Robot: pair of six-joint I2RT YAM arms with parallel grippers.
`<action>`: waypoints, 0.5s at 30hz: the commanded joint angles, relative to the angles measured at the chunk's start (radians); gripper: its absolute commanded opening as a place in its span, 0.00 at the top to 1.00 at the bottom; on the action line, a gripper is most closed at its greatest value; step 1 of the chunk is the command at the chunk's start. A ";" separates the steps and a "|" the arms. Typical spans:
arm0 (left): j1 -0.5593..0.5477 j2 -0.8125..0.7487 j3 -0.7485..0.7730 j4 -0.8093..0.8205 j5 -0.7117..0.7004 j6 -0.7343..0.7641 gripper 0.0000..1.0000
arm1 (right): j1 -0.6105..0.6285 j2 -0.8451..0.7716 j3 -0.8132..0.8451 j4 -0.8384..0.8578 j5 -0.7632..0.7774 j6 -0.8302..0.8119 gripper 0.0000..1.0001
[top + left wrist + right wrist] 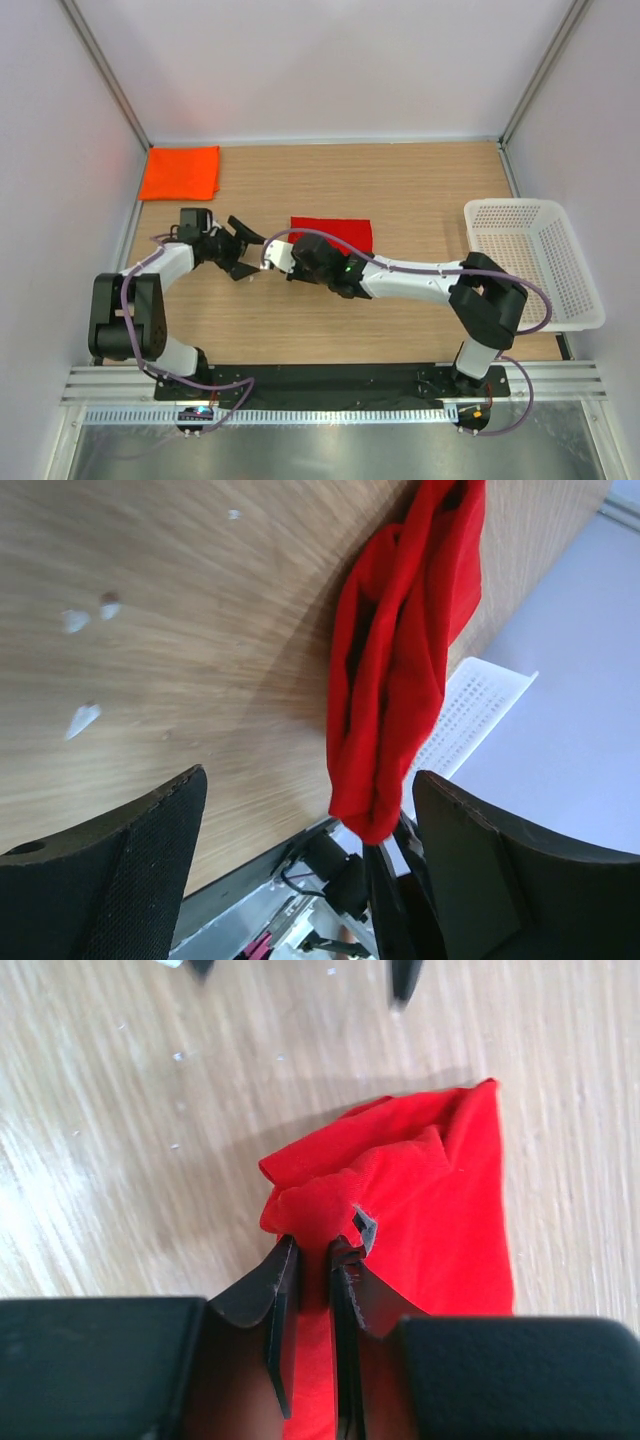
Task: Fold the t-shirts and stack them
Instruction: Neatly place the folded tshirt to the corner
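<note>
The deeper red t-shirt point(340, 231) lies folded on the table's middle. Its near left corner is bunched and lifted, pinched in my right gripper point(286, 256), which is shut on it point(312, 1258). In the right wrist view the red cloth point(430, 1190) spreads beyond the fingertips. My left gripper point(250, 252) is open and empty, just left of the right gripper and facing it. In the left wrist view the bunched red shirt point(400, 660) hangs between its spread fingers point(120, 870) without touching them. The bright orange t-shirt point(180, 172) lies folded at the back left corner.
A white mesh basket point(535, 260) stands at the right edge of the table and also shows in the left wrist view point(470, 710). White walls and metal posts close in the table on three sides.
</note>
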 commanded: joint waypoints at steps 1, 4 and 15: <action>-0.045 0.036 0.009 0.229 0.030 -0.133 0.15 | -0.019 -0.067 0.006 -0.015 -0.047 0.022 0.99; -0.088 0.096 0.018 0.307 0.022 -0.203 0.14 | -0.038 -0.086 -0.005 -0.011 -0.059 0.041 0.99; -0.200 0.278 0.109 0.391 -0.017 -0.315 0.06 | -0.073 -0.111 -0.022 -0.006 -0.075 0.051 0.99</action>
